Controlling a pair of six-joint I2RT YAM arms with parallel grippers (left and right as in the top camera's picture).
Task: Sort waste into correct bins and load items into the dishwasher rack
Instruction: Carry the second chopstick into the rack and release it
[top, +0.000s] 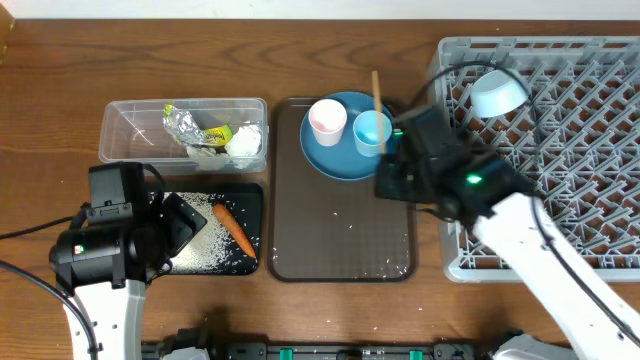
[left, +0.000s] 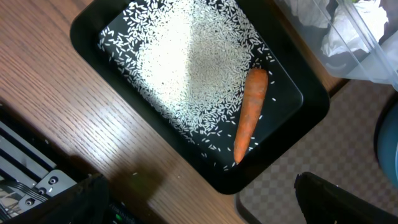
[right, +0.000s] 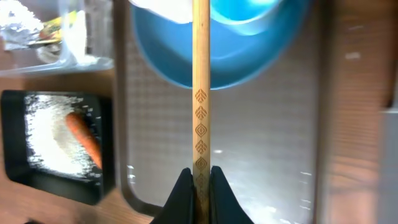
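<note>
**Right tool pinching a chopstick, bound for the rack**

We see the right tool (right: 200, 182) closed tight on one end of a wooden chopstick (right: 201, 93), which reaches out over the dark-blue plate (right: 249, 62) on the brown tray (top: 340, 240). The left tool (top: 178, 222) hangs wide open and empty above the black tray (left: 314, 102) holding rice (left: 186, 62) and a carrot (left: 250, 112). We would grip firmly, lift clear of the light-blue cup (top: 372, 130), swing slowly to the dishwasher rack (top: 590, 150), and lower the stick between pegs before releasing.

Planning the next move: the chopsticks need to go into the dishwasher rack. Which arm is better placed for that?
Right. The right gripper is shut on the chopsticks and sits at the edge of the grey rack. The left gripper hangs open over the black tray, far from the rack.
</note>
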